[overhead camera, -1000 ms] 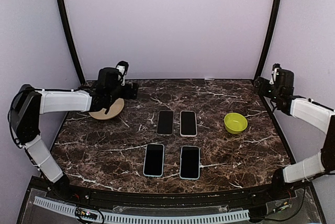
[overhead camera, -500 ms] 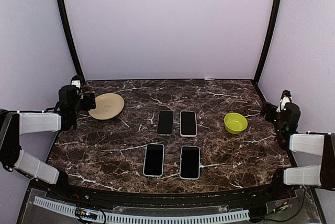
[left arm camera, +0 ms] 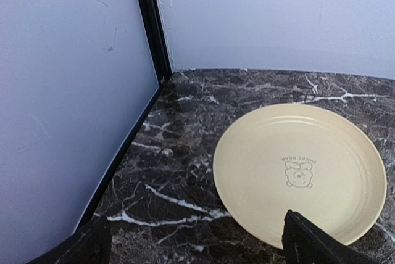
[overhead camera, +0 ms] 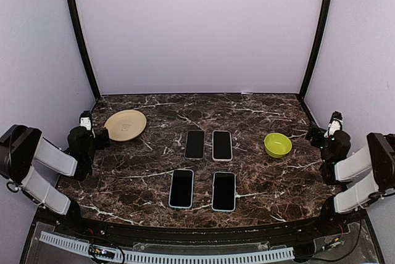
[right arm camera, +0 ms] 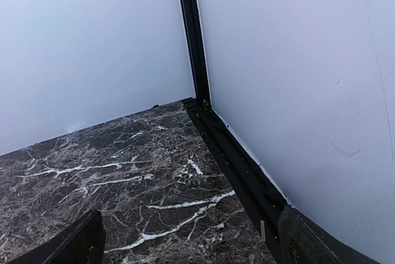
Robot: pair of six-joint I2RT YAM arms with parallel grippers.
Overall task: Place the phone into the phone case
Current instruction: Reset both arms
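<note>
Four phone-shaped items lie in two rows of two at the centre of the worktop. The far-left item is dark all over. The far-right item, the near-left item and the near-right item each show a pale rim around a black face. You cannot tell from these views which item is the bare phone and which is a phone case. Within each row the two items lie just beside each other, apart.

The left gripper sits at the left edge of the worktop, jaws wide apart and holding nothing. In its wrist view beyond the right finger is the cream plate, which lies flat near the far-left corner.

The right gripper sits at the right edge, jaws likewise wide apart and empty. Its wrist camera faces the far-right corner.

A green bowl stands between the items and the right gripper.
</note>
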